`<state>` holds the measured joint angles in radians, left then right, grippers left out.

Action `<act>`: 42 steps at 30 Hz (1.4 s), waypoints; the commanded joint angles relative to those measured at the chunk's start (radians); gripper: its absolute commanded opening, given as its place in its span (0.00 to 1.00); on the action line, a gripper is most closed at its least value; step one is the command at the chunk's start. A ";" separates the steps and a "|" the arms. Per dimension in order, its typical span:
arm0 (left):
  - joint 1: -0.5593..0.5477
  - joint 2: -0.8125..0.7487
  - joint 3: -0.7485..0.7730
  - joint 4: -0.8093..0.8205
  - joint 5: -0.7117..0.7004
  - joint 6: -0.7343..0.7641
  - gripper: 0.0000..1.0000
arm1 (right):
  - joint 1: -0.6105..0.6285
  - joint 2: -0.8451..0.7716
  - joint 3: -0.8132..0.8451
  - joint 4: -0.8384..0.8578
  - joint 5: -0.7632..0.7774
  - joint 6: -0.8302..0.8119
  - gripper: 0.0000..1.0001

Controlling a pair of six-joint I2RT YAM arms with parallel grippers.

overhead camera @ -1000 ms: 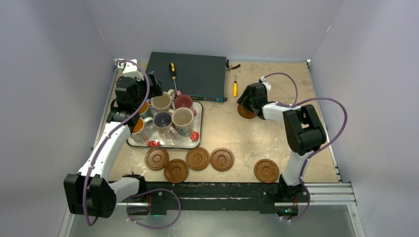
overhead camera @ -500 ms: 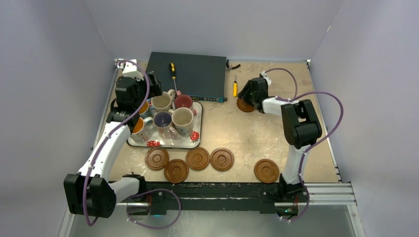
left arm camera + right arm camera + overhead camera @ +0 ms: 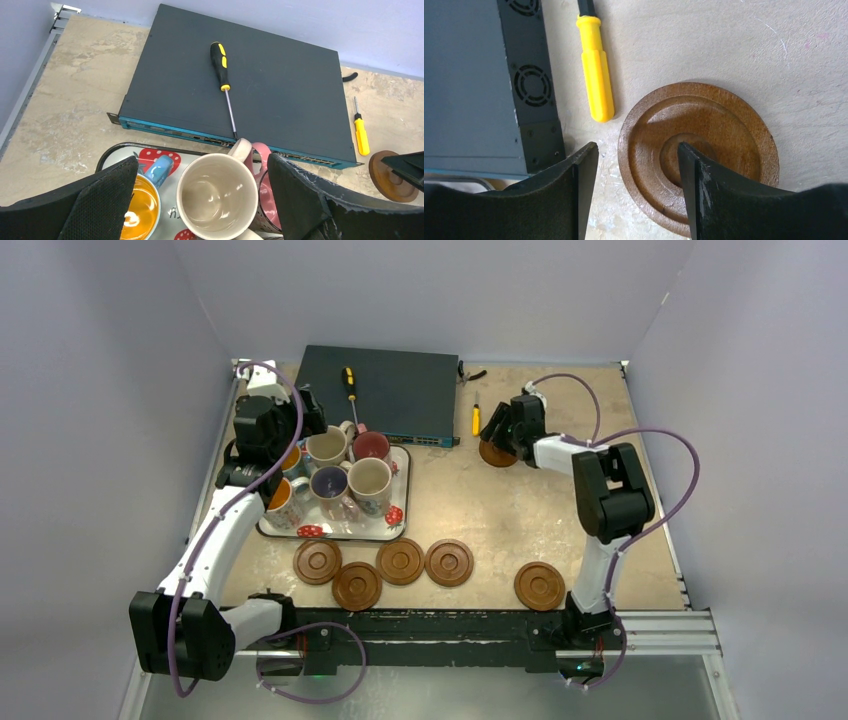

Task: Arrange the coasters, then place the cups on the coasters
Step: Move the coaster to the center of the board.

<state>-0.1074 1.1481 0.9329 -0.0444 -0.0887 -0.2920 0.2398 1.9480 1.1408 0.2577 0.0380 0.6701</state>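
Five coasters lie near the front edge: a group (image 3: 318, 562) (image 3: 357, 586) (image 3: 400, 561) (image 3: 449, 562) and one apart (image 3: 539, 586). A sixth coaster (image 3: 719, 130) (image 3: 497, 454) lies far back, right of the dark box. My right gripper (image 3: 638, 150) (image 3: 498, 438) is open over its left rim, with one finger above the centre and the other over bare table. Several cups stand on the strawberry tray (image 3: 395, 522). My left gripper (image 3: 200, 195) (image 3: 305, 430) hangs wide open above the cream cup (image 3: 217, 195), between an orange-inside cup (image 3: 140, 210) and a pink one (image 3: 261, 160).
A dark flat box (image 3: 380, 395) with a black-and-yellow screwdriver (image 3: 350, 385) on it sits at the back. A small yellow screwdriver (image 3: 596, 75) (image 3: 475, 420) lies just left of the far coaster. Walls enclose the table on three sides.
My right gripper has moved toward the back of the table, and the coaster beneath it now lies slightly farther back. The left arm has stayed still.
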 commanded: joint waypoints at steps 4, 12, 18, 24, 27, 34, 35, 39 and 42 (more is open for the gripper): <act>-0.005 0.000 0.007 0.012 -0.040 0.031 0.95 | -0.003 -0.161 0.009 -0.031 -0.036 -0.070 0.65; -0.005 0.006 0.006 0.012 -0.019 0.020 0.95 | -0.003 -0.408 -0.153 -0.222 -0.066 -0.110 0.70; -0.005 -0.005 0.007 0.012 -0.009 0.007 0.95 | 0.010 -0.708 -0.326 -0.435 -0.049 -0.058 0.74; -0.005 -0.011 0.009 0.012 -0.004 0.001 0.95 | 0.171 -0.909 -0.420 -0.649 0.073 0.107 0.75; -0.005 -0.009 0.009 0.012 -0.003 -0.001 0.94 | 0.217 -0.957 -0.486 -0.712 0.078 0.172 0.75; -0.005 -0.005 0.010 0.010 0.000 -0.005 0.94 | 0.280 -1.074 -0.564 -0.884 0.123 0.278 0.76; -0.005 -0.005 0.010 0.009 0.001 -0.005 0.95 | 0.286 -1.095 -0.570 -0.891 0.118 0.296 0.76; -0.005 -0.004 0.009 0.009 -0.001 -0.006 0.94 | 0.314 -1.096 -0.595 -0.892 0.091 0.333 0.77; -0.005 -0.004 0.009 0.009 0.003 -0.010 0.94 | 0.333 -1.059 -0.615 -0.877 0.073 0.350 0.78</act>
<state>-0.1074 1.1549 0.9329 -0.0475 -0.1005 -0.2790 0.5468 0.8532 0.5571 -0.5926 0.1131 0.9569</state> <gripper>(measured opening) 0.946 0.770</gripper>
